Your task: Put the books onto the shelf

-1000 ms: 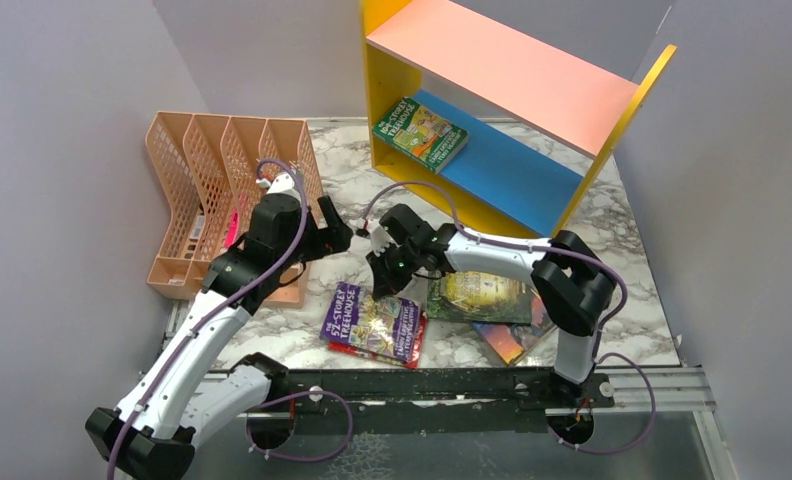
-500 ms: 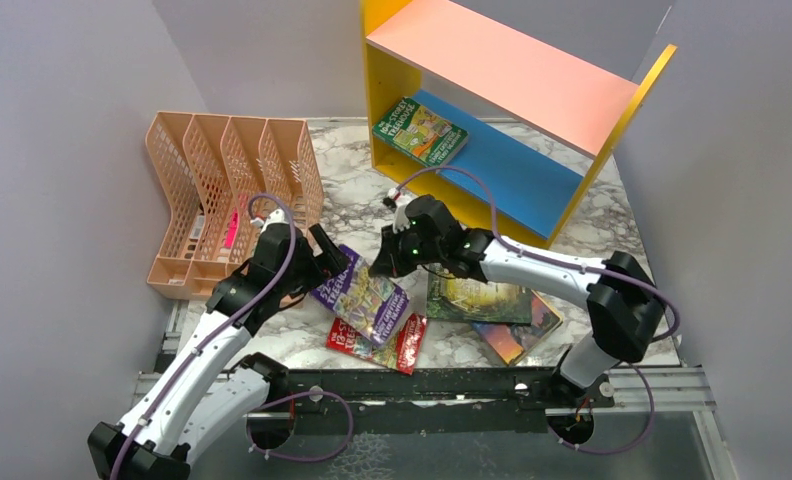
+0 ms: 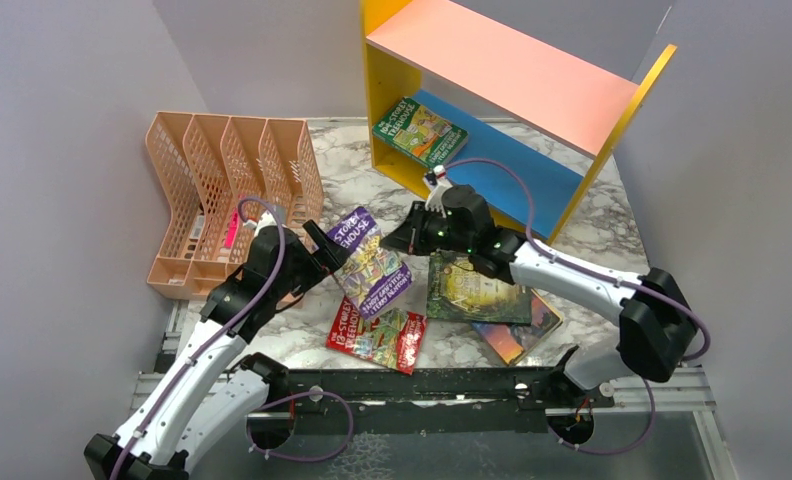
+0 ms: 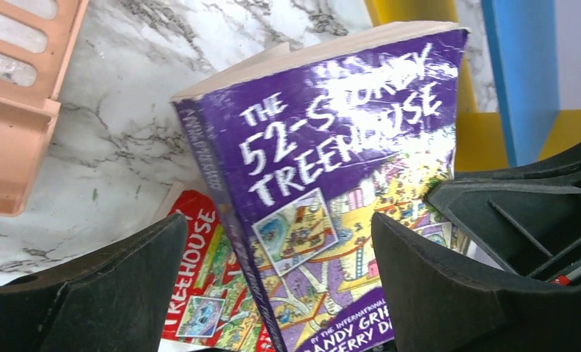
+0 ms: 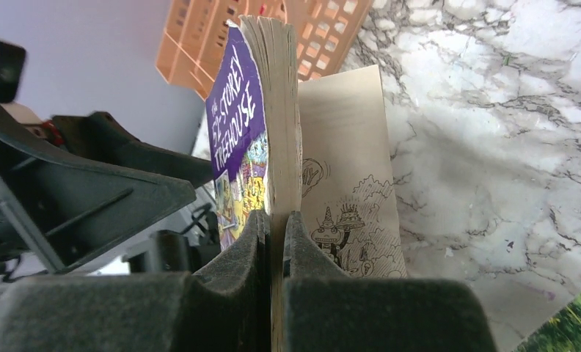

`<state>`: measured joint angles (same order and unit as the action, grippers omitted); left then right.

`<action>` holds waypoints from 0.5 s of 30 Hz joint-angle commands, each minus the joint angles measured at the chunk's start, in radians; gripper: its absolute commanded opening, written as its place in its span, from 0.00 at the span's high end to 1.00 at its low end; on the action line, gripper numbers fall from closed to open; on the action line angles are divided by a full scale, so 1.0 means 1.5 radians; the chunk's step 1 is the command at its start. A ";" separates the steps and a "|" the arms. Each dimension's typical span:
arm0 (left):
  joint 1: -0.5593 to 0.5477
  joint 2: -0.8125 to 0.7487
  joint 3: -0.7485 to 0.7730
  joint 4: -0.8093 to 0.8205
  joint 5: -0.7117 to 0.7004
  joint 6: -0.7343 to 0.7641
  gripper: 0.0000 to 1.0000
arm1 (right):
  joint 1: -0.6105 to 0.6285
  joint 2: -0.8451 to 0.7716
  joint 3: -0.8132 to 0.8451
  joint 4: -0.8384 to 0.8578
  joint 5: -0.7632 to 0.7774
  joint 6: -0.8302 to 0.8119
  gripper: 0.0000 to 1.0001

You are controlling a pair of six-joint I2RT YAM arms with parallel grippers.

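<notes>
1. Right by the arm bases, the red Treehouse book (image 3: 377,335) lies flat on the marble table (image 3: 352,170). Just to its right, a dark green-gold book (image 3: 477,290) overlaps a colourful book (image 3: 517,338) underneath.
2. Next, the purple Treehouse book (image 3: 370,262) is up off the table and tilted, with its lower end over the red one.
3. The right gripper (image 5: 275,220) has it, fingers pressed tight on the page edge. One illustrated leaf hangs loose from the block.
4. The left gripper (image 4: 280,242) sits just beside the purple cover with its jaws spread wide. Whether it touches the book, I can't tell.
5. Further back on the left stands the peach mesh rack (image 3: 222,190).
6. Farthest away is the shelf (image 3: 512,70), where a green Treehouse book (image 3: 420,131) lies flat at the left end of its blue lower board.
</notes>
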<state>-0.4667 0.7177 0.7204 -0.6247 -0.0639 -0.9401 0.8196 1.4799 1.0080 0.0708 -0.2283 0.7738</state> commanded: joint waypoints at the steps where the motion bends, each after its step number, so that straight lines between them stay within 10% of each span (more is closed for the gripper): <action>1: 0.001 -0.008 -0.007 0.048 -0.007 -0.018 0.05 | -0.029 -0.071 -0.012 0.100 -0.028 0.086 0.99; 7: 0.001 0.010 -0.008 0.142 0.080 -0.015 0.06 | -0.048 -0.133 -0.015 0.092 -0.069 0.112 0.99; 15: 0.001 -0.062 -0.070 0.334 0.231 -0.087 0.35 | -0.049 -0.199 -0.031 0.077 -0.073 0.159 0.99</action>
<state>-0.4667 0.6918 0.6769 -0.3134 0.1249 -1.0046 0.7441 1.2434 0.9611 0.1078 -0.2832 0.9279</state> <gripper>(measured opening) 0.700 0.061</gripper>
